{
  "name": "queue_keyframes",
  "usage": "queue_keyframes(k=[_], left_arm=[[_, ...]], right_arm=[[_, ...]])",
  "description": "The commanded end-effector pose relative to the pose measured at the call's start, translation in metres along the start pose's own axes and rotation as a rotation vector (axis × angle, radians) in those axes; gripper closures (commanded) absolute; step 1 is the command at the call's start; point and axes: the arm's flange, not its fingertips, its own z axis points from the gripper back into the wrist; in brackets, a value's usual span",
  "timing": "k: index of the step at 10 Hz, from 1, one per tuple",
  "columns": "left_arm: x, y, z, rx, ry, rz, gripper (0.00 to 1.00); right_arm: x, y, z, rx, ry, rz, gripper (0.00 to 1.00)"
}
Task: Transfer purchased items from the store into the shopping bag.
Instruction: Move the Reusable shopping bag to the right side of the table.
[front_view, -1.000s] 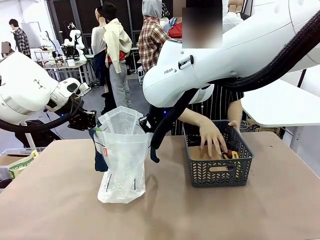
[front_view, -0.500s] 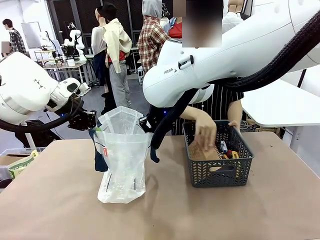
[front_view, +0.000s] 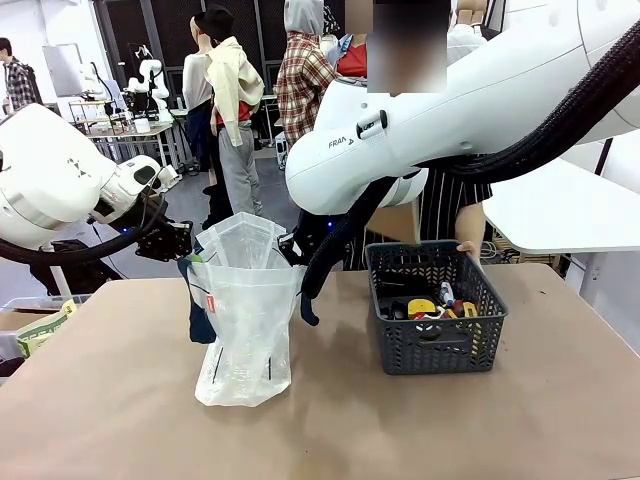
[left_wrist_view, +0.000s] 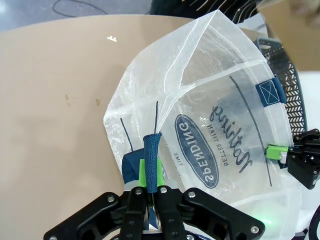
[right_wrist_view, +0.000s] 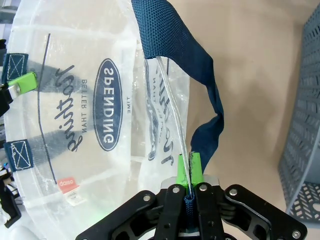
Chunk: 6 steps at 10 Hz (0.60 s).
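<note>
Bag (front_view: 245, 330) upright on table (front_view: 120, 430); left claw (left_wrist_view: 150, 172) and right claw (right_wrist_view: 189, 172) each clamped tight on its blue handles. Basket (front_view: 440, 350) beside, holding items (front_view: 425, 308).

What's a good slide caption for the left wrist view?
Left pincer shut on the bag's blue handle, propping the bag open on the table beside the basket.

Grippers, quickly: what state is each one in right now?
Left gripper: shut on the shopping bag, at its rim.
Right gripper: shut on the shopping bag.
</note>
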Motion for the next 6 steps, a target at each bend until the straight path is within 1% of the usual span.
queue_keyframes(k=[1,6], left_arm=[[0.0012,0.0004,0.0011,0.000,-0.003,0.000,1.00],[0.0012,0.0004,0.0011,0.000,-0.003,0.000,1.00]], right_arm=[[0.0006,0.0002,0.0007,0.000,-0.002,0.000,1.00],[0.0006,0.0002,0.0007,0.000,-0.002,0.000,1.00]])
